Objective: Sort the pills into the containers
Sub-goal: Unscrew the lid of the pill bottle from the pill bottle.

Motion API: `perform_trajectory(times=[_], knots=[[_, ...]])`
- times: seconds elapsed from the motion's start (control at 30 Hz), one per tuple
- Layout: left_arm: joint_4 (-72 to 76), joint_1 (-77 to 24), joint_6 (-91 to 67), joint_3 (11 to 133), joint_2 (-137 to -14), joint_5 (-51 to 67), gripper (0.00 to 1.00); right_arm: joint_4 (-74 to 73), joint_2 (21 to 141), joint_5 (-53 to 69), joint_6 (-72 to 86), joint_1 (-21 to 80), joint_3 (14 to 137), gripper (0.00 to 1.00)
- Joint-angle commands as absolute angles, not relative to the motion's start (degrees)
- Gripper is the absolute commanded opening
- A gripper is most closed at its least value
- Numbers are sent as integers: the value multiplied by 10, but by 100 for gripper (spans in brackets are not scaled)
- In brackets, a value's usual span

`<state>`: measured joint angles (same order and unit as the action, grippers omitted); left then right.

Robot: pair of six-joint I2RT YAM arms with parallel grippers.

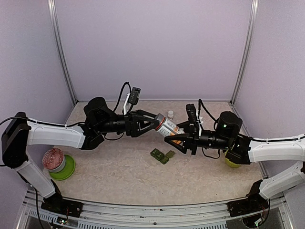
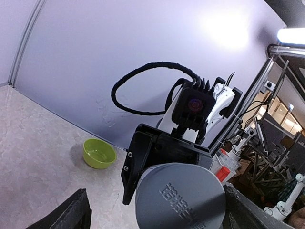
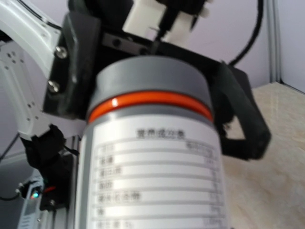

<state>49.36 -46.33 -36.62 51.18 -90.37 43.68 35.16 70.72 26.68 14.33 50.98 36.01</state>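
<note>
My left gripper (image 1: pixel 156 123) is open around the grey cap (image 3: pixel 152 81) of the pill bottle (image 1: pixel 169 129), and my right gripper (image 1: pixel 178 140) is clamped on its labelled body, near the olive pill box (image 1: pixel 162 155).

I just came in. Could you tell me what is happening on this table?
The right arm holds one pill bottle in the air between the two arms. The left gripper has its jaws open around the grey cap, and the right gripper grips the labelled body, probably to unscrew the cap. The olive-green pill box lies on the table just below them. It is too small here to tell whether it holds pills.
</note>
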Motion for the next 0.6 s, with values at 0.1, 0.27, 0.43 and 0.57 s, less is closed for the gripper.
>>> perform_trajectory(times=[0.1,0.27,0.43,0.57], knots=[[533,-469,-346,531,-916,445,93,417,744,291,177,524,375,22],[533,-476,-341,540,-925,451,93,435,769,285,196,529,376,22],[528,-482,-336,543,-925,457,93,448,775,265,212,529,373,22],[519,-484,-330,542,-922,456,93,436,766,227,210,529,367,22]])
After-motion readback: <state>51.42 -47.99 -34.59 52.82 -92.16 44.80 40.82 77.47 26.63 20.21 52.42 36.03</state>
